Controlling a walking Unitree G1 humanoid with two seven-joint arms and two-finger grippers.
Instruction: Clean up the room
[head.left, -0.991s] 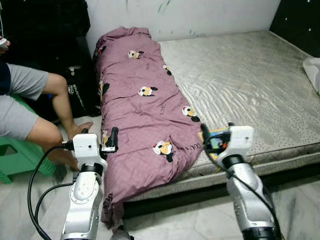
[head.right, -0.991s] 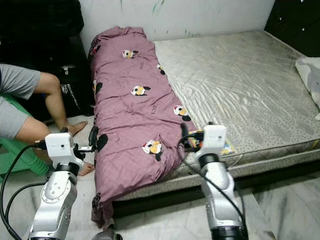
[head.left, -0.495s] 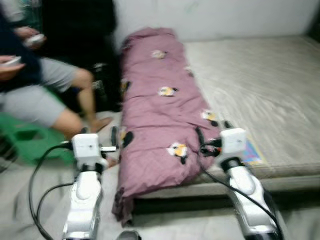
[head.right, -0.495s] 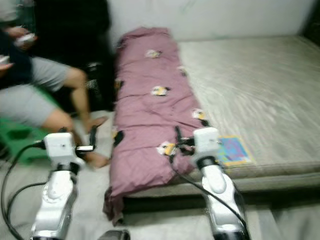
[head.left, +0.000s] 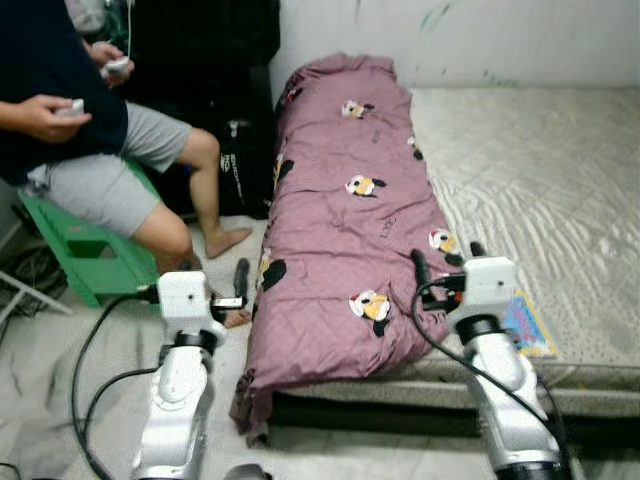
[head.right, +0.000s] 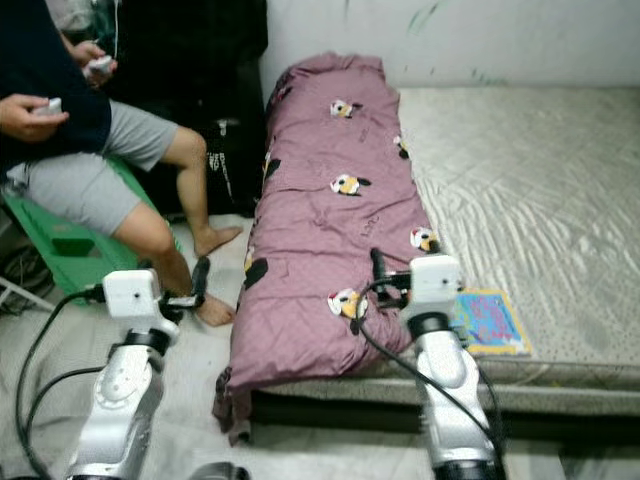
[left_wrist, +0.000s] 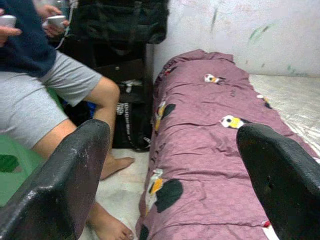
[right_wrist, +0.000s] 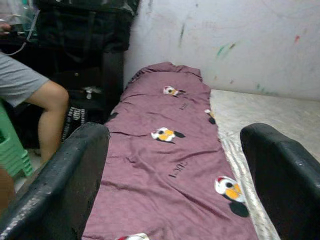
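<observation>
A bare mattress (head.left: 540, 190) fills the right side of the room against a pale wall (head.left: 500, 35). Along the mattress's left edge lies a long purple quilt (head.left: 345, 230) with small cartoon prints, rolled lengthwise; its near end droops over the bed's front corner toward the floor (head.left: 60, 350). To the left of the bed a person (head.left: 90, 150) in grey shorts sits on a green stool (head.left: 85, 260), bare feet on the floor, a small white object in each hand. A dark bag (head.left: 240, 175) stands between the person's leg and the quilt. A colourful flat booklet (head.right: 485, 320) rests on the mattress near its front edge, just right of the quilt. The left claw (head.left: 240, 285) hovers over the floor beside the quilt, fingers apart, holding nothing. The right claw (head.left: 445, 265) hangs above the quilt's near end, fingers also spread wide and empty.
</observation>
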